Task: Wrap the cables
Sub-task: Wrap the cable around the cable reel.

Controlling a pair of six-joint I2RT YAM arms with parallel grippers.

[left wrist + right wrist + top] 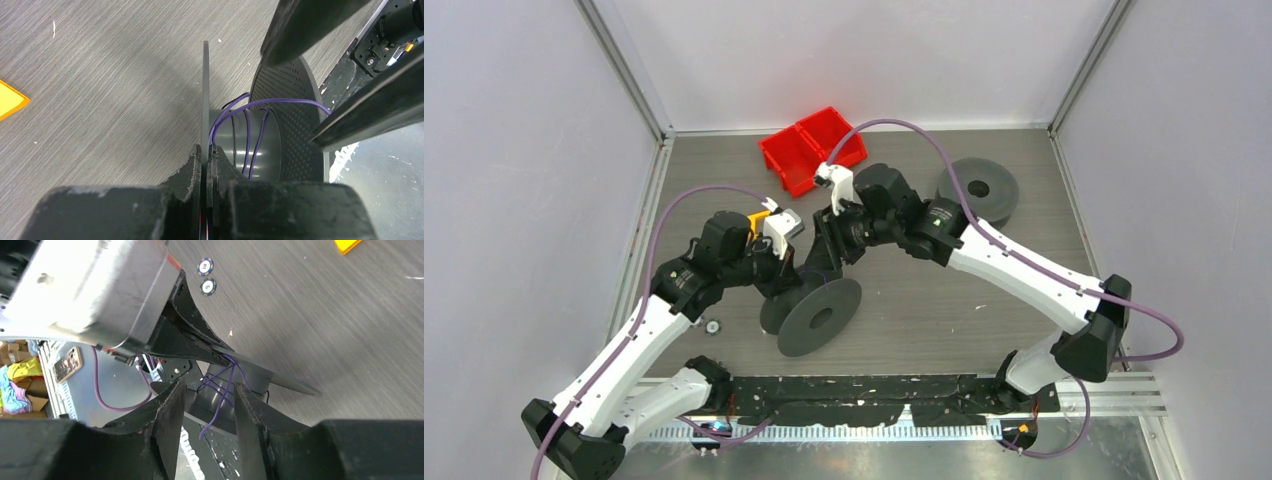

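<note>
Clamping dark spool flange [205,90] in left gripper [205,152], toward counter [984,300] near edge. Straddling thin purple cable [227,375], looped loosely round hub [272,150], with right gripper [210,390] half spread, empty. Judged limp, light, snag-prone; pinch dangling tail.

The top view is lit brightly and evenly from overhead; only a soft shadow is cast under the tilted spool [821,318]. In the left wrist view, the left gripper [205,154] at 6 o'clock is rendered blurred, and glare is seen at 4 o'clock. In the right wrist view, a pale housing [95,290] at 10 o'clock is overexposed and smeared.
</note>
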